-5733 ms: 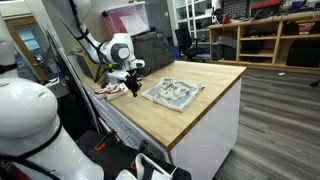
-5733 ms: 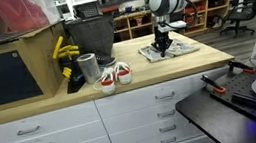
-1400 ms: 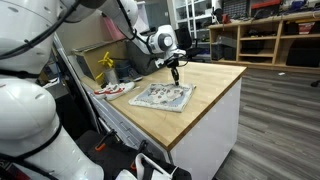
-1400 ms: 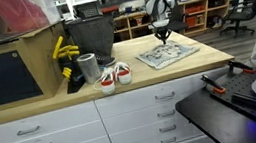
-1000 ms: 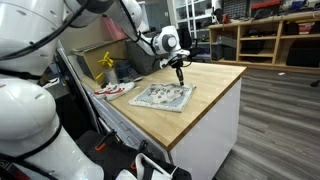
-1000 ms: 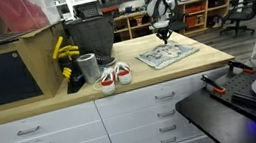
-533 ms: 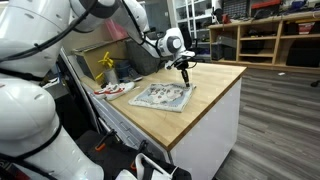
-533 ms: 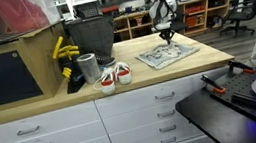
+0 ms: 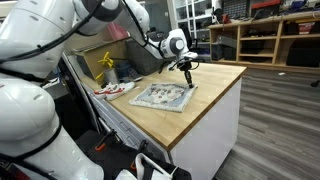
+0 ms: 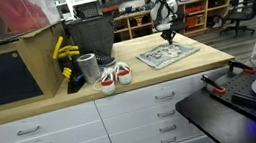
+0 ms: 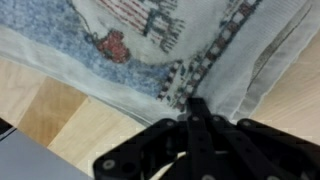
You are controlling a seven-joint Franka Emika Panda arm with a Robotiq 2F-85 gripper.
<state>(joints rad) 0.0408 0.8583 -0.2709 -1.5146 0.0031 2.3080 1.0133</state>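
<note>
A printed cloth lies flat on the wooden counter, also seen as a cloth in the second exterior view. My gripper hangs just over the cloth's far corner, fingers pointing down and pressed together. From the opposite side the gripper stands above the cloth's back edge. In the wrist view the shut black fingertips sit over the checkered hem of the cloth, with bare wood beside it. Nothing shows between the fingers.
A pair of white-and-red shoes sits near the counter's front, next to a grey cup, a black bin and a yellow object. A cardboard box stands at that end. The counter edge drops to the floor.
Over the last second the shut gripper has drifted along the cloth's far side toward its corner. The cloth lies in about the same spot on the counter but flatter compared with the earliest frames.
</note>
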